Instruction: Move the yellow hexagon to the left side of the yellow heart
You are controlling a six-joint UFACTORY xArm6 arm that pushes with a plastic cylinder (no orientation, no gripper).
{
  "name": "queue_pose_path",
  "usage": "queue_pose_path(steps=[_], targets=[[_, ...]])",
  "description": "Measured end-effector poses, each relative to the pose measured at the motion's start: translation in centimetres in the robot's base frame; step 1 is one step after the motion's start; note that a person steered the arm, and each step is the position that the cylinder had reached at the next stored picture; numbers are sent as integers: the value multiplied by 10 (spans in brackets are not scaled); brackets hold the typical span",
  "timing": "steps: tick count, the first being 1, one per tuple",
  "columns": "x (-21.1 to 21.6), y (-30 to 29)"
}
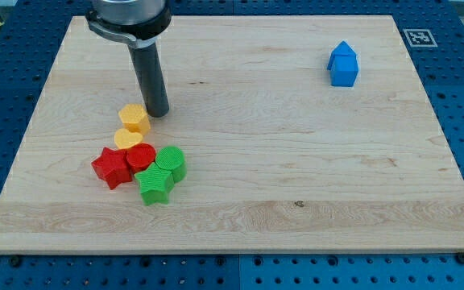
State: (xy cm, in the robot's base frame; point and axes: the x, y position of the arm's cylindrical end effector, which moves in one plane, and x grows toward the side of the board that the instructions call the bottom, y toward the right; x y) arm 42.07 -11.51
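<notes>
The yellow hexagon (134,118) lies on the wooden board (296,161) in the view's left half. The yellow heart (126,138) lies just below it, touching or nearly touching it. My tip (159,113) rests on the board right beside the hexagon, at its right edge and slightly toward the view's top. The dark rod rises from the tip toward the view's top, where the arm's end shows.
A red round block (141,155) sits against the heart's lower right. A red star (111,167), a green round block (171,162) and a green star (155,186) cluster below. A blue triangle and a blue cube lie together at the view's upper right.
</notes>
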Motion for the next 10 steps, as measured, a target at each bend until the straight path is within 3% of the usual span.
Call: queue_pose_path(steps=[5,8,10], targets=[[17,-8],[21,-57],[-14,-101]])
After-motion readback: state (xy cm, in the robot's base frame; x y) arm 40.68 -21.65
